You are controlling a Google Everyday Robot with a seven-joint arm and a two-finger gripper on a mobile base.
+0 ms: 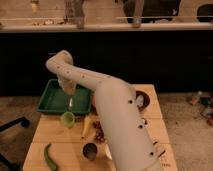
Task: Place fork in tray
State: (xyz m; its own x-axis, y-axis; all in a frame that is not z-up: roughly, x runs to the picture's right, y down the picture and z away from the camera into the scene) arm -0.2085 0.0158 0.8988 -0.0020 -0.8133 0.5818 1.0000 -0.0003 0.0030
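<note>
Presently, the claw is seen low over the green tray, toward its right half. The pale arm is bent down into the tray from an elbow above. Whether the claw is open or closed cannot be told. A slender pale sliver, taken as the fork, is observed just beneath the claw, over the tray floor. Whether it is gripped or lying free cannot be told. The tray is set at the back left of the wooden bench. A light-green cup is noted just in front of the tray. A long green pepper is recorded at the front left, and a dark metal cup beside the arm.
</note>
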